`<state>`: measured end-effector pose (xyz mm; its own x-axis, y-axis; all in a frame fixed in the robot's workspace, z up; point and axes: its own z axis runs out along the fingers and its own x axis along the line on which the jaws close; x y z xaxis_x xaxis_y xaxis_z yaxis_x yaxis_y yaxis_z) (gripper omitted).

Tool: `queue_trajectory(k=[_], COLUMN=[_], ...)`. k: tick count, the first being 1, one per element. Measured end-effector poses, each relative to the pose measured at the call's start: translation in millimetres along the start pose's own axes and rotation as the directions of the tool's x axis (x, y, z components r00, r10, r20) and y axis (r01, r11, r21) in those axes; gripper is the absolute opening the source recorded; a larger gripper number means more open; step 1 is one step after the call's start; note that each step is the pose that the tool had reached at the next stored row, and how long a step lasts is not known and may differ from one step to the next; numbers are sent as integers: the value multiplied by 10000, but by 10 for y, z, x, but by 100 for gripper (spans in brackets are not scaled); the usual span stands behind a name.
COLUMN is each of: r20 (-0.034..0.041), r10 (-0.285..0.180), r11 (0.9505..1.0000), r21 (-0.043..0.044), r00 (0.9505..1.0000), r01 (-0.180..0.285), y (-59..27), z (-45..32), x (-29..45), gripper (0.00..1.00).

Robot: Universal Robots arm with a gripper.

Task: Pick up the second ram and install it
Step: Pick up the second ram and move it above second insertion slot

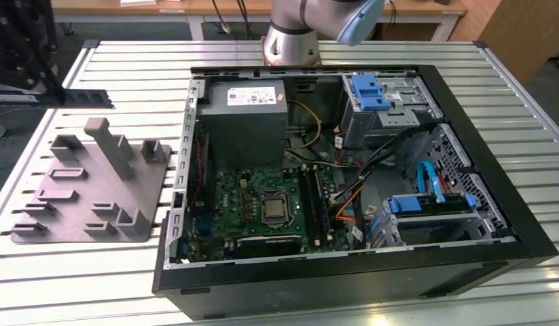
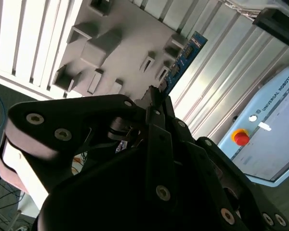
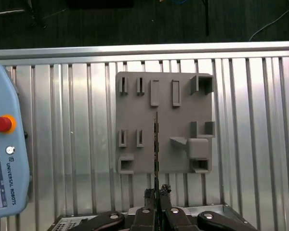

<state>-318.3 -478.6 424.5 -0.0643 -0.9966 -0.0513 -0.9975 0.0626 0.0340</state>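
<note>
Slatted table (image 1: pixel 533 156), second ram (image 1: pixel 87 98) gripped above grey holder (image 1: pixel 70 197), computer case (image 1: pixel 352 278) nearby

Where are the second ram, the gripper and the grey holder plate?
second ram (image 1: pixel 87 98), exterior view, free end of the stick.
gripper (image 3: pixel 156 193), first wrist view, between the fingertips.
grey holder plate (image 1: pixel 145 183), exterior view, bare base.

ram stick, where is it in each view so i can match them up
Exterior view: ram stick level at the exterior view's upper left, higher in the picture than the grey tray.
Second wrist view: ram stick slanting along the grey tray's edge.
First wrist view: ram stick an edge-on thin line across the grey tray.
Shared landmark: grey tray.
</note>
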Motion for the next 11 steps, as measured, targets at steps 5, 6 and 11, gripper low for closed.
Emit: queue_trajectory(k=[5, 6, 11], r20=[-2, -3, -3], r10=[0, 0, 0], r11=[10000, 10000, 10000], r21=[-1, -2, -8], r00=[10000, 10000, 10000], r01=[0, 0, 0], y=[-320, -365, -594], z=[81, 84, 99], x=[-16, -19, -32], gripper=[14, 14, 14])
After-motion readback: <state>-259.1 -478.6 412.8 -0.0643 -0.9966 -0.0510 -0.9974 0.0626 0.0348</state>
